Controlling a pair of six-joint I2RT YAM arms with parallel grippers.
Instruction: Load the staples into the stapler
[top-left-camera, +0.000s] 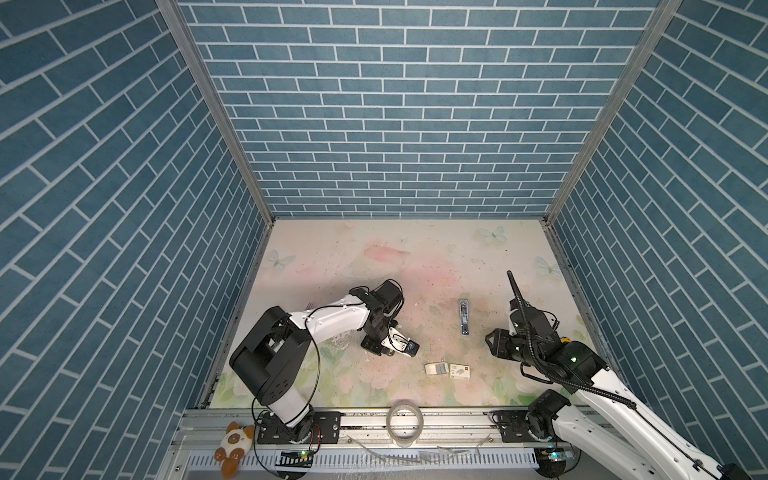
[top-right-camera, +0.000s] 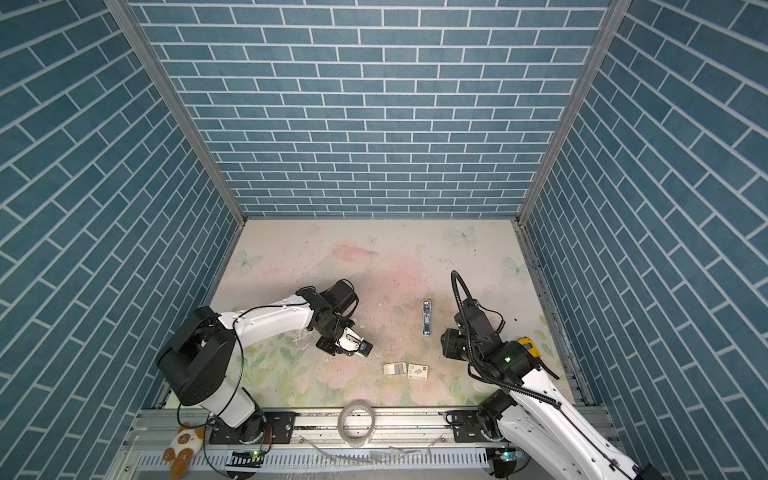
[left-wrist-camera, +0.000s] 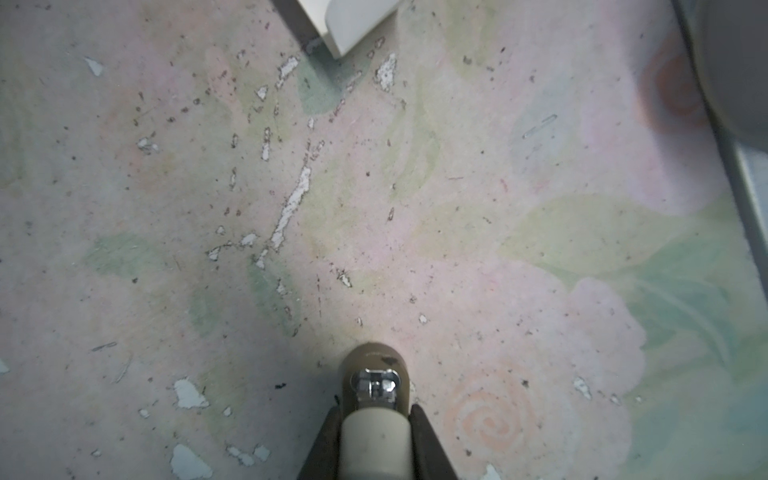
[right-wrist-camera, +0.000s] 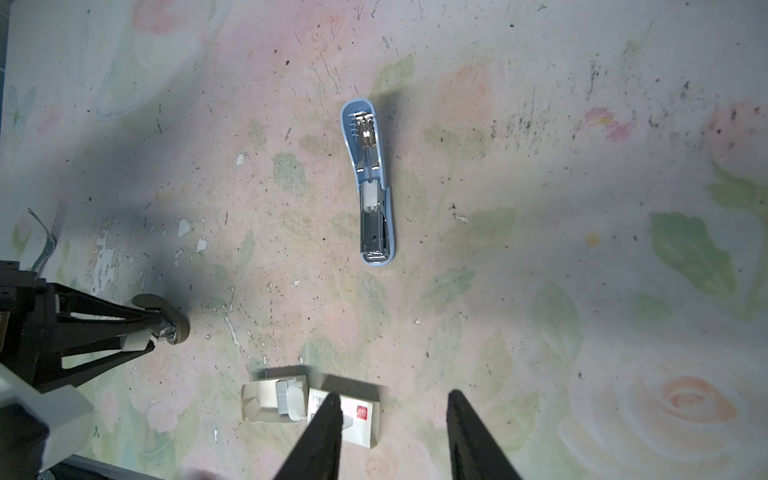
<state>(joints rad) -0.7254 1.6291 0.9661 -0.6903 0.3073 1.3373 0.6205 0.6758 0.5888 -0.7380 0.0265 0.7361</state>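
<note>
1. Your stapler lies on the table, swung fully open, pale blue, with its shiny metal channel facing up.
2. Your box is white with grey print and a red corner mark. It lies flat, nearer the front edge than the stapler.
3. Its white tray sits just beside the box, open side up, with a grey block of staples inside.
</note>
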